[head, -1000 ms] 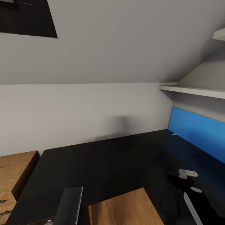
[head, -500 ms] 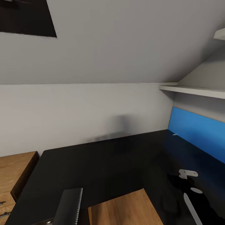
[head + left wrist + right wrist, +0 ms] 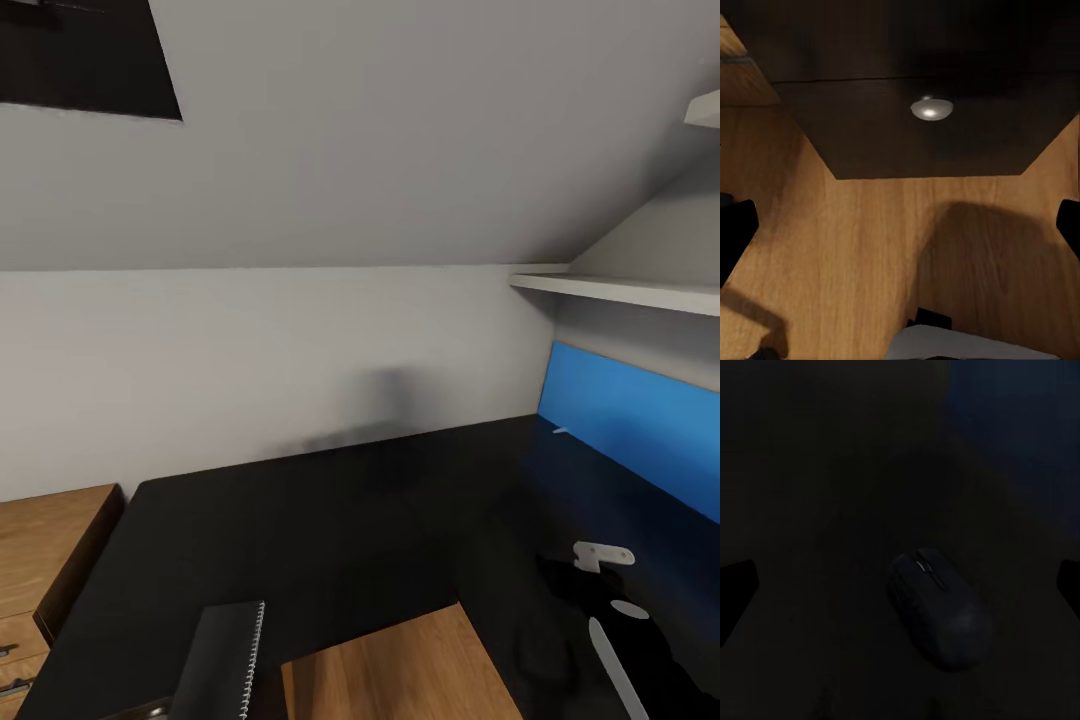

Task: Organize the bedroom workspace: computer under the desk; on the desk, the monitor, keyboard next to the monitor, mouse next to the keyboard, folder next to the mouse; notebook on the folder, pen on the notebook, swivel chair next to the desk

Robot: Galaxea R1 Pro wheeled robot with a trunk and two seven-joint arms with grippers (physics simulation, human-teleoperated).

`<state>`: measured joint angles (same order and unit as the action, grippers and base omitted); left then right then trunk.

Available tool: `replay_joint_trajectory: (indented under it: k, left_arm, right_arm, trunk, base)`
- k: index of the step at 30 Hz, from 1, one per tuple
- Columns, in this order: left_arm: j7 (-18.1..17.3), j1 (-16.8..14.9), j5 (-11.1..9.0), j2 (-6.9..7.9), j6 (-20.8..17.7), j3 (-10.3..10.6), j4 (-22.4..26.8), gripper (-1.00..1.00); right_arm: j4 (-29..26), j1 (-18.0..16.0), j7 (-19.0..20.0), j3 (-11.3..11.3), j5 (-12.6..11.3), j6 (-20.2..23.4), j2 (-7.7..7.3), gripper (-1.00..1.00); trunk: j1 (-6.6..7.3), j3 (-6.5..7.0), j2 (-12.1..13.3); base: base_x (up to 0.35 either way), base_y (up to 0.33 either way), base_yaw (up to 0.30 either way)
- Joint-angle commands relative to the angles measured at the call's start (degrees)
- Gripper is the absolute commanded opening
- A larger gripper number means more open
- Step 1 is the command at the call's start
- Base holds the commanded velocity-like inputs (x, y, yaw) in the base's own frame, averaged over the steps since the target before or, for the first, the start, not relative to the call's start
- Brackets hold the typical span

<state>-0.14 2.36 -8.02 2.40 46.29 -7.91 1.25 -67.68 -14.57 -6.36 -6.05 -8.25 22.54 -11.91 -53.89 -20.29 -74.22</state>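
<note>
While the right gripper [image 3: 900, 585] hangs with fingers spread wide above the mouse [image 3: 940, 610] lying on the desk [image 3: 300, 520], an off-centre descent could nudge it aside.

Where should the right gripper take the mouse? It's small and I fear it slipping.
Grip the mouse across its narrow flanks near mid-body, coming straight down from above: it lies flat on the desk, its rounded back up, between the open fingers.

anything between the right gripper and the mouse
Nothing: in the right wrist view the mouse lies on bare black desk, with the open right gripper above it.
</note>
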Motion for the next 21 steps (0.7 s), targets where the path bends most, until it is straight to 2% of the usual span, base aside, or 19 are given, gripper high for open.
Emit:
replay_joint_trajectory:
  k: [1,5,8,14,21]
  left_arm:
    - [-0.2,0.2,-0.1,0.08,0.8,0.0,0.1,1.00]
    - [-0.8,3.0,-0.1,0.34,5.0,0.1,0.0,1.00]
    - [-0.9,4.4,-0.1,0.39,6.6,0.1,0.0,1.00]
    - [-0.9,5.0,-0.1,0.41,7.3,0.1,0.0,1.00]
    - [-0.9,5.1,-0.1,0.41,7.4,0.1,0.0,1.00]
  right_arm:
    - [-0.1,0.0,-0.4,0.1,-0.6,0.2,-0.03,1.00]
    - [-0.1,0.0,-0.4,0.0,-0.6,0.2,-0.06,1.00]
    - [-0.1,0.0,-0.4,0.0,-0.2,0.2,-0.35,1.00]
    - [0.0,0.0,-0.4,-0.1,0.7,0.2,-1.14,1.00]
    - [0.3,0.0,-0.4,-0.2,0.9,0.2,-1.34,1.00]
  trunk:
    - [0.00,-0.05,0.0]
    - [0.00,-0.05,0.0]
    - [0.00,-0.05,0.0]
    - [0.00,-0.05,0.0]
    - [0.00,-0.05,0.0]
  base:
    - [0.000,0.000,0.000]
    - [0.000,0.000,0.000]
    - [0.000,0.000,0.000]
    - [0.097,0.000,0.000]
    - [0.131,0.000,0.000]
